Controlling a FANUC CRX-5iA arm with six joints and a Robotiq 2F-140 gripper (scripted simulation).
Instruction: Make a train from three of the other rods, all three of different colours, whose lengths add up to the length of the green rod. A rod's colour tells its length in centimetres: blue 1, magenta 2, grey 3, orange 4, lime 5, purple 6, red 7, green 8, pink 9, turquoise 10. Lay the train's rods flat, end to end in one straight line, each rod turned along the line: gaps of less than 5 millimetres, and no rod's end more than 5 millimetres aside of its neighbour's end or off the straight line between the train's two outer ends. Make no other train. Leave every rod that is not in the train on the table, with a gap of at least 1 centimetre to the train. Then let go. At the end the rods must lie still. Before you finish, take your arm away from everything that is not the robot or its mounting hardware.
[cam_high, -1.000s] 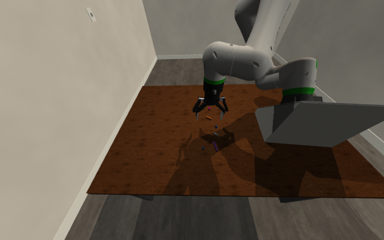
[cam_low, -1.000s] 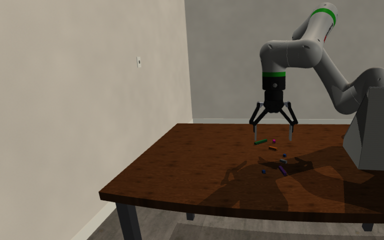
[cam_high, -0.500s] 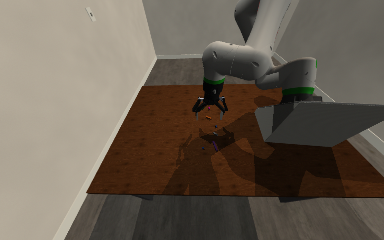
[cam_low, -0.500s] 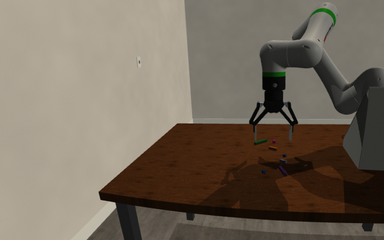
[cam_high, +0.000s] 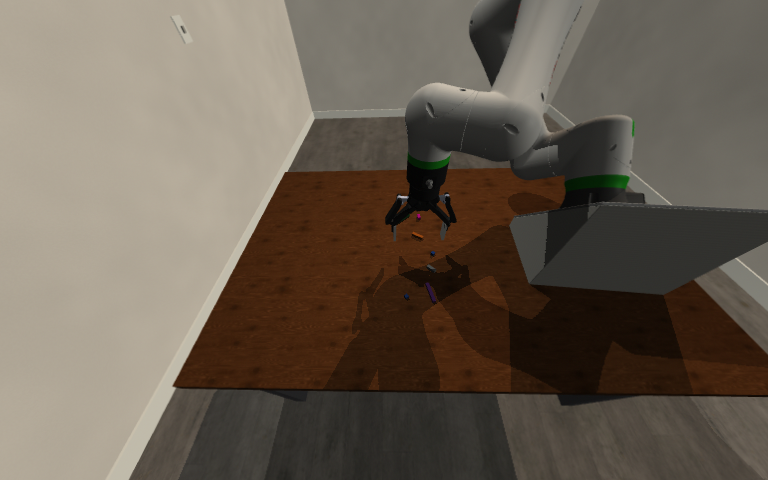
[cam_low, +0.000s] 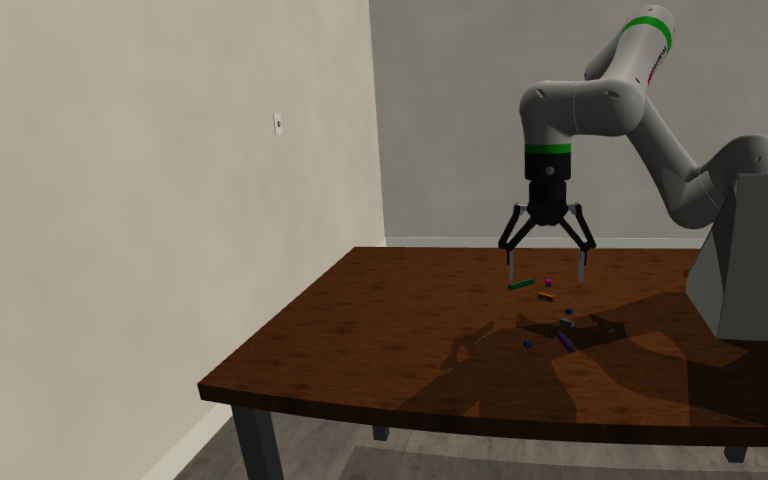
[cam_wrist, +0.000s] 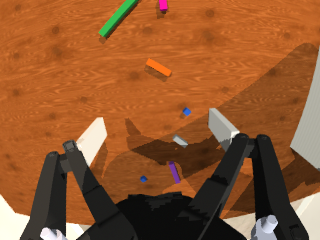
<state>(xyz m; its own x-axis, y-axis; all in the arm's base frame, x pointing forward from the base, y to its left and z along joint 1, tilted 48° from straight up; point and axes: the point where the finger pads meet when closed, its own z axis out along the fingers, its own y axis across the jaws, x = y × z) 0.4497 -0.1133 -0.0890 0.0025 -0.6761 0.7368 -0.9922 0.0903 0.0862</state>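
My gripper (cam_low: 545, 272) hangs open and empty well above the table, over the far end of the scattered rods; it also shows in the top view (cam_high: 419, 232). On the table lie a green rod (cam_low: 521, 283) (cam_wrist: 119, 15), a short magenta rod (cam_low: 548, 281) (cam_wrist: 163, 3) (cam_high: 419, 216), an orange rod (cam_low: 545, 296) (cam_wrist: 159, 67) (cam_high: 417, 234), a grey rod (cam_low: 566, 322) (cam_wrist: 180, 140) (cam_high: 431, 267), a purple rod (cam_low: 565, 341) (cam_wrist: 174, 172) (cam_high: 431, 292), and two small blue rods (cam_low: 569, 310) (cam_low: 527, 343). All rods lie apart from each other. The green rod is hidden behind the gripper in the top view.
The robot's grey base block (cam_low: 733, 260) stands at the table's right side. The arm's shadow covers the grey, purple and one blue rod. A wall runs along the table's left edge.
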